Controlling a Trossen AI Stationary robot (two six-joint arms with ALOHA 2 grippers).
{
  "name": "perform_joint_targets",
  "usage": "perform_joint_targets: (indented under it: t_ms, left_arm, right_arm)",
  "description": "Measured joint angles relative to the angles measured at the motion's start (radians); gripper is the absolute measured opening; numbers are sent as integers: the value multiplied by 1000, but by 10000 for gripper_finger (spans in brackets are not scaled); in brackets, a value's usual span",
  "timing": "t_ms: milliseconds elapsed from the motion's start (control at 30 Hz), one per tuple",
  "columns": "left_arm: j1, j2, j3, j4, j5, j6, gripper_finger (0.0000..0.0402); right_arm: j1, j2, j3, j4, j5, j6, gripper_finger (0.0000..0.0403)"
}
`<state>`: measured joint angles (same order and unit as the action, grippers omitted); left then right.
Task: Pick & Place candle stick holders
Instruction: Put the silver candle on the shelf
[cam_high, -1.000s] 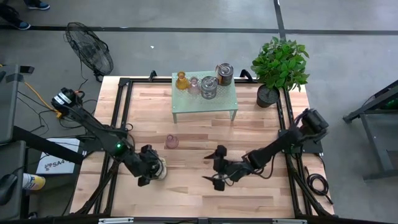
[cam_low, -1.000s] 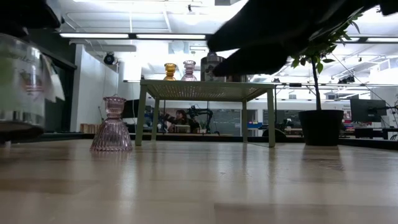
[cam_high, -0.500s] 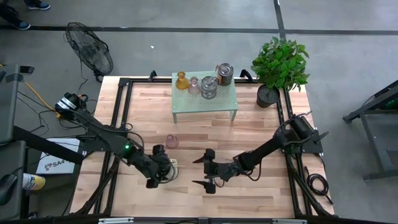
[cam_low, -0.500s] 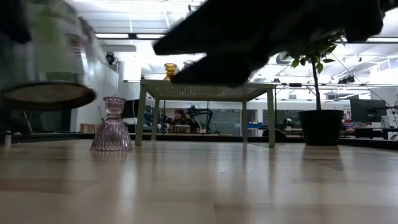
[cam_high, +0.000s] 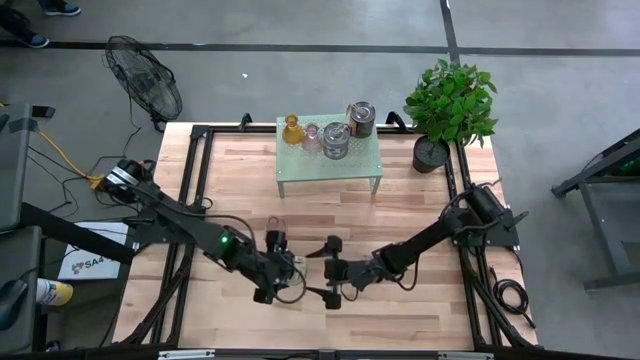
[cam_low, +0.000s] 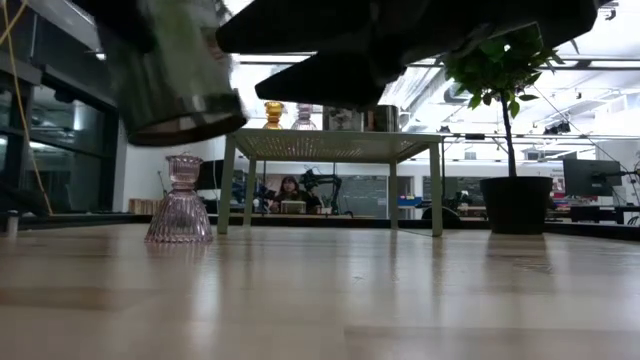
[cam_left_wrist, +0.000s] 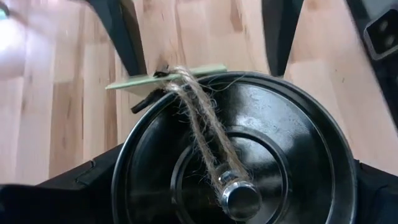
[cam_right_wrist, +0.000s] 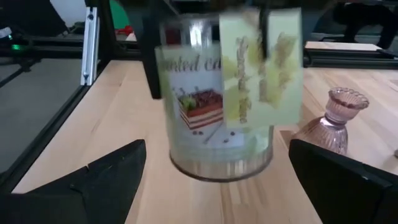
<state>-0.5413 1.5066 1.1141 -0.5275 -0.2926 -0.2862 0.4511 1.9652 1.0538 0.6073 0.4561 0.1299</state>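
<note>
My left gripper (cam_high: 274, 268) is shut on a clear glass holder (cam_high: 291, 264) with a dark lid, a twine loop and a pale tag, held above the table's middle near the front. It also shows in the right wrist view (cam_right_wrist: 221, 106) and the low view (cam_low: 175, 70). My right gripper (cam_high: 324, 270) is open just to its right, one finger on each side of the space in front of it, touching nothing. A pink glass holder (cam_high: 275, 226) stands on its base on the table. An amber holder (cam_high: 291, 130), a pink one (cam_high: 312, 137) and two silvery ones (cam_high: 336, 141) stand on the pale green stand (cam_high: 330, 165). My left gripper pinches the clear glass holder between its two fingers (cam_left_wrist: 68, 186) at opposite sides of the lidded top rim (cam_left_wrist: 124, 162). The fingers come from above, pointing down. The holder hangs below them, lifted clear of the table and slightly tilted in the low view.
A potted plant (cam_high: 448, 105) stands at the table's far right corner. A dark frame (cam_high: 195, 180) runs along the table's left and right sides. Bare wood lies between the stand and the grippers.
My left gripper has carried the clear glass holder toward the table's right edge and higher above the table, still shut on it. My right gripper, staying open, has gone toward the table's left edge, toward the holder.
</note>
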Motion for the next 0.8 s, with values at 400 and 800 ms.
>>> perform_joint_targets:
  t_ms: [400, 800]
  left_arm:
    - [25, 5, 19, 38, -34, 43, 359]
    - [39, 19, 19, 134, -39, 104, 359]
  right_arm:
    - [-22, 0, 0, 27, -14, -26, 390]
    - [-59, 54, 69, 29, -140, -53, 390]
